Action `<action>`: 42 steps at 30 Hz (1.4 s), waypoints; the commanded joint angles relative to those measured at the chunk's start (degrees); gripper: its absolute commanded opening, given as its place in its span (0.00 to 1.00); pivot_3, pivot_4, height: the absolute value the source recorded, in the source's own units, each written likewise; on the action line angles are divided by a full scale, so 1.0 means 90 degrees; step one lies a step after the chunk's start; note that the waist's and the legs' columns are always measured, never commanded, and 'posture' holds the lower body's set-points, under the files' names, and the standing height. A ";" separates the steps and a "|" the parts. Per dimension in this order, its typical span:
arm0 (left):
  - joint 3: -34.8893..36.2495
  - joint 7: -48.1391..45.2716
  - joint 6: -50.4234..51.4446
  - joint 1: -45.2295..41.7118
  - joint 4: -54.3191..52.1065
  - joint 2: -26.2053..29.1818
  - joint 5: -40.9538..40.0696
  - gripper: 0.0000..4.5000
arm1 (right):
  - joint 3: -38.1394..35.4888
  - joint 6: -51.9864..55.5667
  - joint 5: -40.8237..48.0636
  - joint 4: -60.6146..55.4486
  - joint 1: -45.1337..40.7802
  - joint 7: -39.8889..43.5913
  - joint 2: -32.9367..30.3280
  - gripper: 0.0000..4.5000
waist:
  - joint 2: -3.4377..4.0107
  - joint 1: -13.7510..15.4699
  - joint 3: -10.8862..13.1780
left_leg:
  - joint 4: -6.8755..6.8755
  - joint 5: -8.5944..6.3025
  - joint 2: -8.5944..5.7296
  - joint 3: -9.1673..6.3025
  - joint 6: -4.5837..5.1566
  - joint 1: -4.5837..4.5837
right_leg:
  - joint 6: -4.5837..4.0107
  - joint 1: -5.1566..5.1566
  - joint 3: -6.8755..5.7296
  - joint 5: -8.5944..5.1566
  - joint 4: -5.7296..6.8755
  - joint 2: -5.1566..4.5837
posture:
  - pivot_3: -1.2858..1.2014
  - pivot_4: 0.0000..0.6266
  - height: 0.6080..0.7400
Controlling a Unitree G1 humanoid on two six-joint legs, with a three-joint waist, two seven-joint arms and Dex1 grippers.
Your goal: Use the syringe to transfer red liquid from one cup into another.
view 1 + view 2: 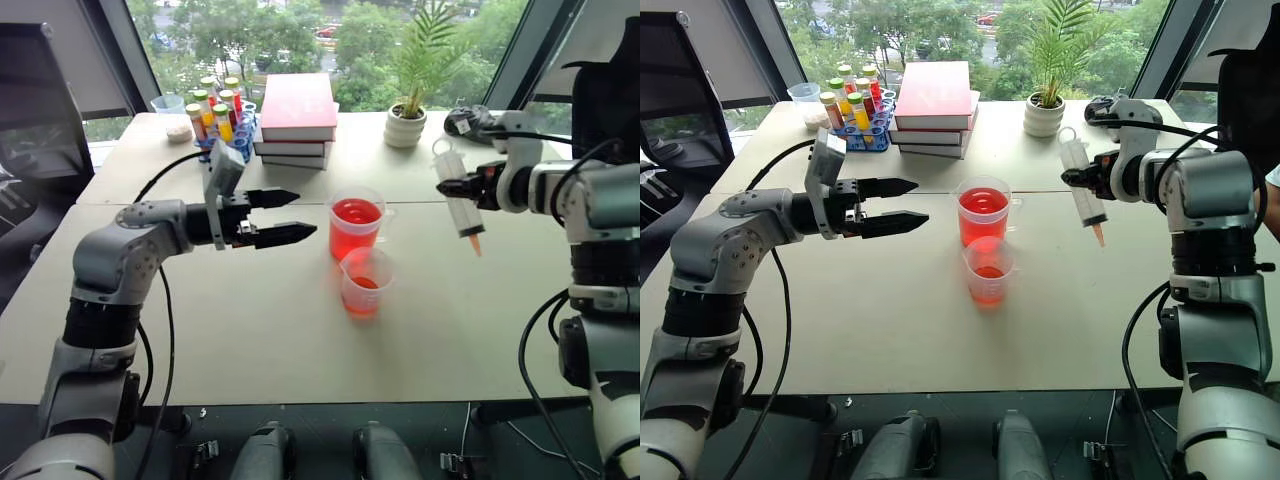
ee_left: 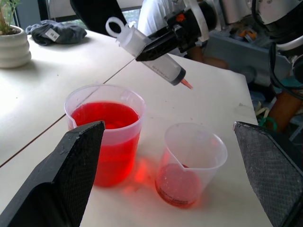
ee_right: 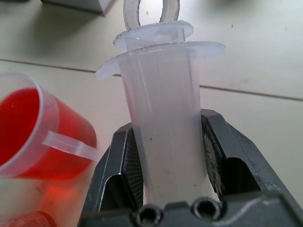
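Right tool (image 1: pixel 1072 178) clenched on the barrel of the syringe (image 1: pixel 1083 195), held in the air above the right part of the desk (image 1: pixel 1060 330), well clear of its surface. Syringe tilted, ring-ended plunger uppermost and pushed fully in, small orange tip (image 1: pixel 1099 237) pointing down and slightly toward the near right. Barrel looks clear, no red visible inside. In the right wrist view, both black pads (image 3: pixel 130 170) pressed against the barrel's sides just below its flange.

Left tool (image 1: pixel 285 215) released, its two black fingers spread apart with nothing between them, pointing level across the desk toward the cups from the left side and hovering above the surface.

Larger cup (image 1: pixel 356 225) upright near the middle of the desk, just short of the seam that runs across it, filled more than halfway with red liquid (image 1: pixel 356 212). Smaller cup (image 1: pixel 365 282) upright just in front of it, toward the near edge and a touch to the right, the two cups touching or nearly so; only a shallow layer of red at its bottom. Syringe tip off to the right of both cups, above neither.

Toward the far edge: stack of books (image 1: pixel 297 120) with a red cover on top, rack of small capped bottles (image 1: pixel 220 120) just to its left, potted plant (image 1: pixel 407 115) to its right.
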 commanded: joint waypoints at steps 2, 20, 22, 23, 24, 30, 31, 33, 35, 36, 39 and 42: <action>0.0001 -0.0328 -0.0285 -0.0715 0.0553 -0.0012 0.0127 1.00 | -0.1157 -0.1654 0.0976 -0.1399 -0.0064 -0.0284 0.1078 0.30 | 0.0000 -0.0028 0.0001 | 0.0001 0.0000 0.0005 0.0002 0.0000 0.0004 | 0.0001 -0.0002 0.0006 0.0001 0.0008 0.0024 | 0.52 0.24 1.00; -0.0298 -0.0764 -0.1470 -0.2223 0.2419 -0.0757 0.1021 1.00 | 0.0315 -0.6652 0.0078 0.0586 0.1659 -0.0319 0.3571 0.30 | 0.0001 0.0004 0.0001 | 0.0011 0.0003 0.0006 0.0001 -0.0001 0.0007 | 0.0001 0.0006 0.0004 0.0000 0.0012 0.0033 | 0.52 0.24 1.00; -0.0340 -0.0766 -0.1677 -0.2391 0.2662 -0.0923 0.1173 1.00 | 0.0386 -0.6869 0.0007 0.0782 0.1739 -0.0328 0.3572 0.30 | 0.0001 -0.0008 0.0001 | 0.0011 0.0003 0.0006 0.0001 -0.0001 0.0007 | 0.0001 0.0006 0.0004 0.0000 0.0012 0.0034 | 0.52 0.24 1.00; -0.0336 -0.0774 -0.1752 -0.2487 0.2794 -0.1016 0.1220 1.00 | 0.0403 -0.6928 -0.0001 0.0834 0.1762 -0.0338 0.3574 0.30 | 0.0001 -0.0012 0.0001 | 0.0011 0.0003 0.0006 0.0000 -0.0002 0.0007 | 0.0001 0.0006 0.0004 0.0000 0.0013 0.0034 | 0.52 0.24 1.00; -0.0324 -0.0769 -0.1810 -0.2577 0.2924 -0.1102 0.1266 1.00 | 0.0418 -0.6970 -0.0003 0.0864 0.1783 -0.0348 0.3576 0.30 | 0.0001 -0.0014 0.0001 | 0.0011 0.0004 0.0008 0.0000 -0.0001 0.0007 | 0.0001 0.0006 0.0004 0.0000 0.0012 0.0036 | 0.52 0.24 1.00; -0.0280 -0.0417 -0.2508 -0.3143 0.4028 -0.1668 0.1763 1.00 | 0.0478 -0.7040 -0.0011 0.0854 0.1910 -0.0430 0.3547 0.30 | 0.0001 -0.0013 0.0001 | 0.0010 0.0004 0.0009 0.0000 -0.0002 0.0007 | 0.0002 0.0005 0.0004 0.0000 0.0013 0.0038 | 0.52 0.24 1.00; -0.0250 -0.0356 -0.2602 -0.3233 0.4203 -0.1750 0.1808 1.00 | 0.0492 -0.7026 -0.0009 0.0825 0.1937 -0.0437 0.3537 0.30 | 0.0001 -0.0014 0.0001 | 0.0011 0.0003 0.0009 0.0000 -0.0002 0.0007 | 0.0002 0.0005 0.0004 0.0000 0.0013 0.0038 | 0.52 0.24 1.00; -0.0206 -0.0277 -0.2759 -0.3373 0.4470 -0.1886 0.1886 1.00 | 0.0536 -0.7006 -0.0021 0.0760 0.2004 -0.0443 0.3510 0.30 | 0.0001 -0.0013 0.0001 | 0.0010 0.0003 0.0009 -0.0001 -0.0002 0.0007 | 0.0002 0.0005 0.0004 0.0000 0.0013 0.0038 | 0.52 0.24 1.00; -0.0177 -0.0258 -0.2868 -0.3475 0.4695 -0.1988 0.1939 1.00 | 0.0576 -0.6987 -0.0033 0.0699 0.2059 -0.0456 0.3490 0.30 | 0.0001 -0.0014 0.0001 | 0.0010 0.0003 0.0009 -0.0001 -0.0001 0.0007 | 0.0002 0.0005 0.0004 0.0000 0.0012 0.0038 | 0.52 0.24 1.00; -0.0165 -0.0249 -0.2933 -0.3517 0.4809 -0.2029 0.1965 1.00 | 0.0591 -0.6978 -0.0040 0.0684 0.2073 -0.0466 0.3484 0.30 | 0.0001 -0.0014 0.0001 | 0.0010 0.0003 0.0009 0.0000 -0.0001 0.0007 | 0.0002 0.0005 0.0004 0.0000 0.0012 0.0038 | 0.52 0.24 1.00; -0.0098 -0.0237 -0.3028 -0.3609 0.5052 -0.2145 0.1985 0.94 | 0.0635 -0.6959 -0.0057 0.0637 0.2126 -0.0483 0.3466 0.30 | 0.0001 -0.0019 0.0001 | 0.0010 0.0003 0.0009 -0.0001 -0.0001 0.0007 | 0.0002 0.0005 0.0004 0.0000 0.0013 0.0039 | 0.52 0.24 1.00; -0.0090 -0.0299 -0.3032 -0.3640 0.5146 -0.2212 0.1998 0.71 | 0.0680 -0.6937 -0.0064 0.0589 0.2169 -0.0500 0.3446 0.30 | 0.0001 -0.0016 0.0001 | 0.0010 0.0003 0.0009 -0.0001 -0.0001 0.0007 | 0.0002 0.0005 0.0004 0.0000 0.0013 0.0039 | 0.52 0.24 1.00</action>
